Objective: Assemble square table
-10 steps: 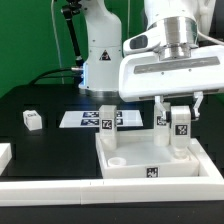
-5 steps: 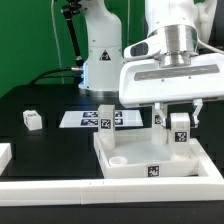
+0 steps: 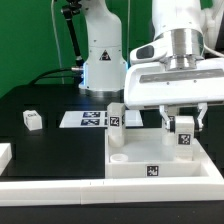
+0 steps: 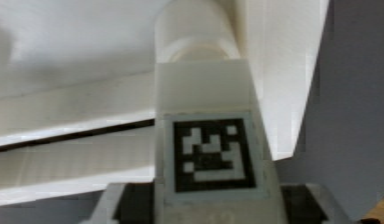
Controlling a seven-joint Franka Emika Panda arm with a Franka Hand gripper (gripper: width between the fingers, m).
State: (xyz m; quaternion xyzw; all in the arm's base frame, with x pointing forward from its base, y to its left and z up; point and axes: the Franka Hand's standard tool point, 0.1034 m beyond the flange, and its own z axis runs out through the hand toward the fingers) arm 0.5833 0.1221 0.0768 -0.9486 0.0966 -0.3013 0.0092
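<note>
The white square table top (image 3: pixel 150 158) lies flat near the front of the black table, with a tag on its front rim. One white tagged leg (image 3: pixel 114 117) stands upright in its back corner on the exterior view's left. My gripper (image 3: pixel 183 132) is shut on a second leg (image 3: pixel 184 138), which stands upright at the front corner on the exterior view's right. In the wrist view this leg (image 4: pixel 210 110) runs away from the camera with its tag facing me, clamped in my gripper (image 4: pixel 210 205) between both fingers (image 4: pixel 128 203). A third small leg (image 3: pixel 32 119) lies loose at the far left.
The marker board (image 3: pixel 88 119) lies flat behind the table top. A long white rail (image 3: pixel 100 191) runs along the front edge, and another rail piece (image 3: pixel 4 153) sits at the left. The robot base (image 3: pixel 100 60) stands at the back.
My gripper has shifted toward the exterior view's right with the leg still in it. The table top and its standing leg slid the same way with it.
</note>
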